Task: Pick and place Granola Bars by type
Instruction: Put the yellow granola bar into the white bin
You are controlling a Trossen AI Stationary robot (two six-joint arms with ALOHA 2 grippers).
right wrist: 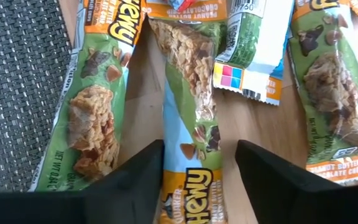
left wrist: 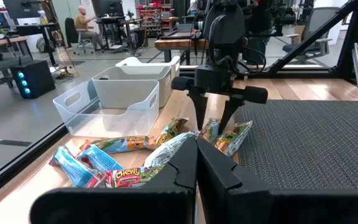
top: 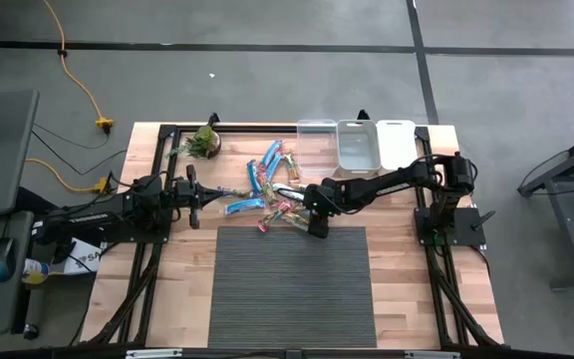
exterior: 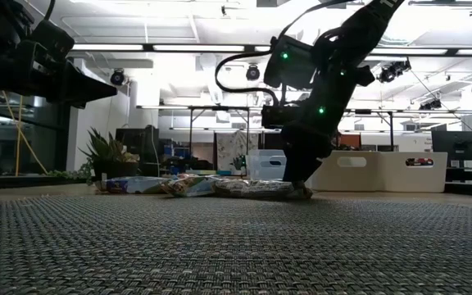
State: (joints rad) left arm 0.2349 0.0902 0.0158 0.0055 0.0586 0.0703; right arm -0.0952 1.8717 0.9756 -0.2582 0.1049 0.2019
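Green-wrapped bar (right wrist: 191, 124) sits between our right tool's (right wrist: 197, 180) part-open fingers, so we should close squarely on it alone, sparing its neighbours.

Two dark, near-black jointed arms, matte and boxy at the links, each mounted on a black frame at one side of the bench. Black cables looping from the right arm's upper links, small green indicator lights glowing on its housing in the low view, and a wide crossbar at the right gripper (left wrist: 219, 118) carrying two slim, tapering black fingers (right wrist: 272, 177) with flat, angular tips. Same matte black on the left gripper (left wrist: 196, 165), its blunt wedge-shaped fingers rising from a broad, rounded black base.
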